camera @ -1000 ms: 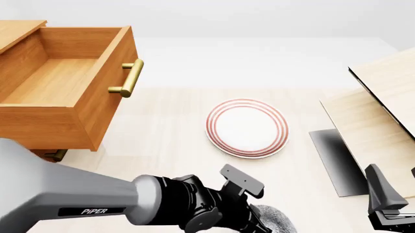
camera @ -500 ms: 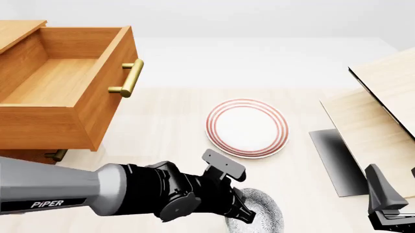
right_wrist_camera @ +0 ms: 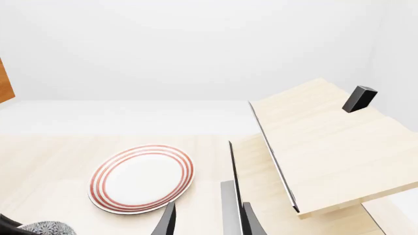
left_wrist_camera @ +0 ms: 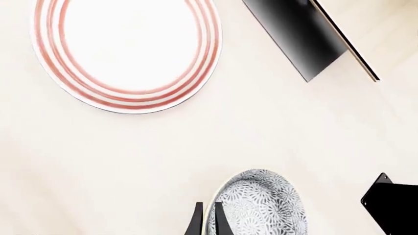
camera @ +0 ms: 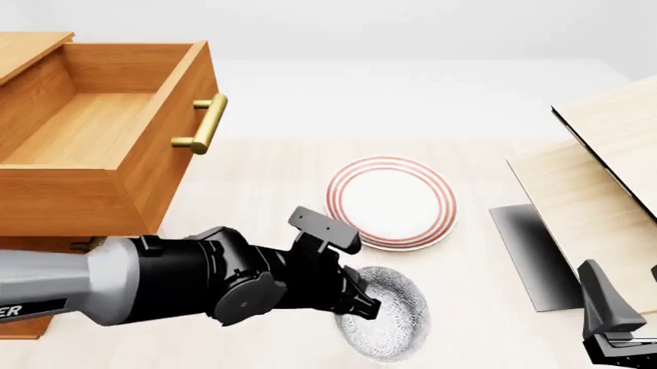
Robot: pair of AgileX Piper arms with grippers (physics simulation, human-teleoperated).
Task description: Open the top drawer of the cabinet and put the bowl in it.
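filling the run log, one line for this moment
top drawer: open | bowl: in left gripper | left tool: pinching bowl rim | right tool: idle

The top drawer [camera: 98, 146] stands pulled out of the cabinet [camera: 31, 46] at ten o'clock, its box open upward and its brass handle [camera: 203, 123] facing the middle of the desk [camera: 267, 177]. A red-ringed plate [camera: 391, 203] lies flat near the centre. The left arm [camera: 123, 288] reaches in from eight o'clock, and the left gripper [camera: 361, 306] sits at the near-left rim of the bowl [camera: 388, 315], at six o'clock just below the plate; the jaws pinch the rim. Pale boards [camera: 601, 177] lean at three o'clock. The right gripper [camera: 611, 327] rests at five o'clock, its jaws mostly cut off.
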